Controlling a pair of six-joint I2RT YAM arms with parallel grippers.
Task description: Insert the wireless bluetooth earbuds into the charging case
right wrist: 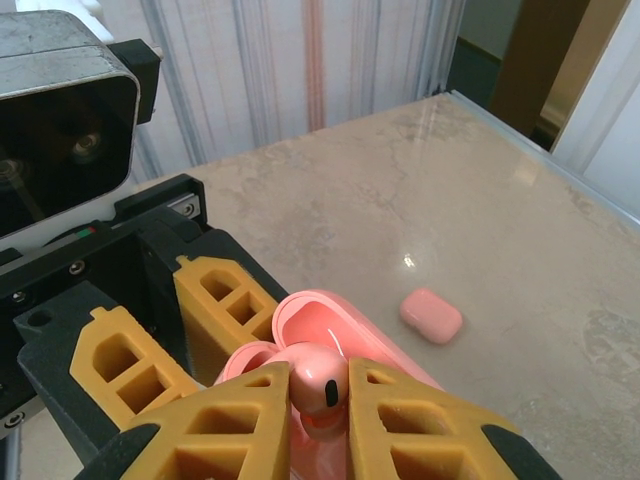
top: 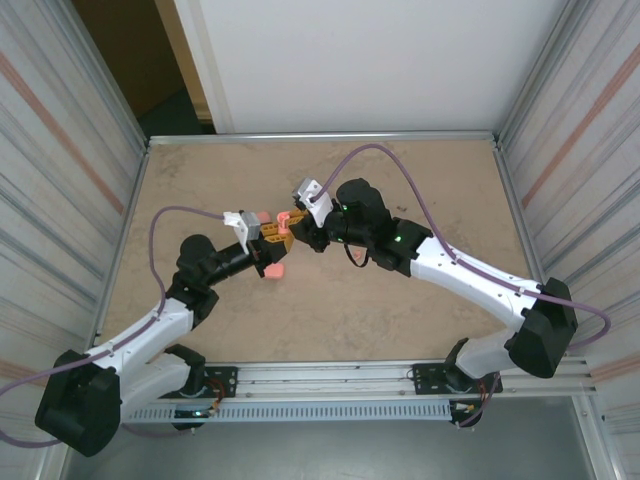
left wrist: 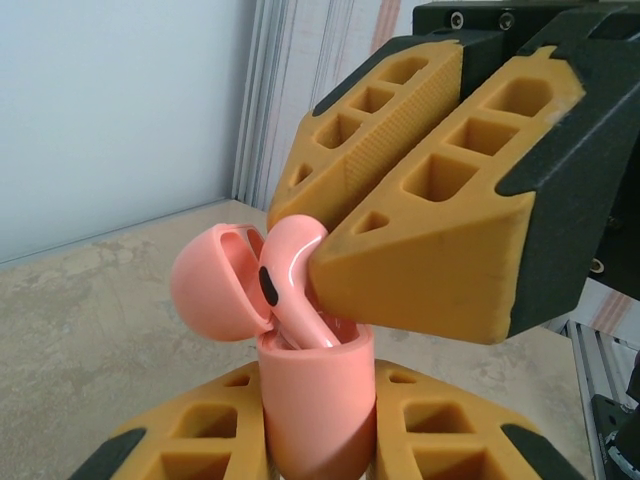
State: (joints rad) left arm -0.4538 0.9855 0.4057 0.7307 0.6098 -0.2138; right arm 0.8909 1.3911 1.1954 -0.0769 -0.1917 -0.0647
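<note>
My left gripper [left wrist: 318,390] is shut on the lower body of a salmon-pink charging case [left wrist: 318,410], held upright with its lid [left wrist: 212,285] swung open to the left. My right gripper [right wrist: 320,388] is shut on a pink earbud [right wrist: 322,378] by its head. The earbud [left wrist: 292,268] leans over the case mouth, and its stem reaches down into the case. The right gripper's orange fingers [left wrist: 420,250] sit just above the case rim. In the top view both grippers meet mid-table, the left [top: 270,236] and the right [top: 291,224].
A second pink case [right wrist: 431,315], closed, lies on the beige table just near of the grippers [top: 272,270]. Metal rails and striped walls border the table [top: 420,180] on the left and right.
</note>
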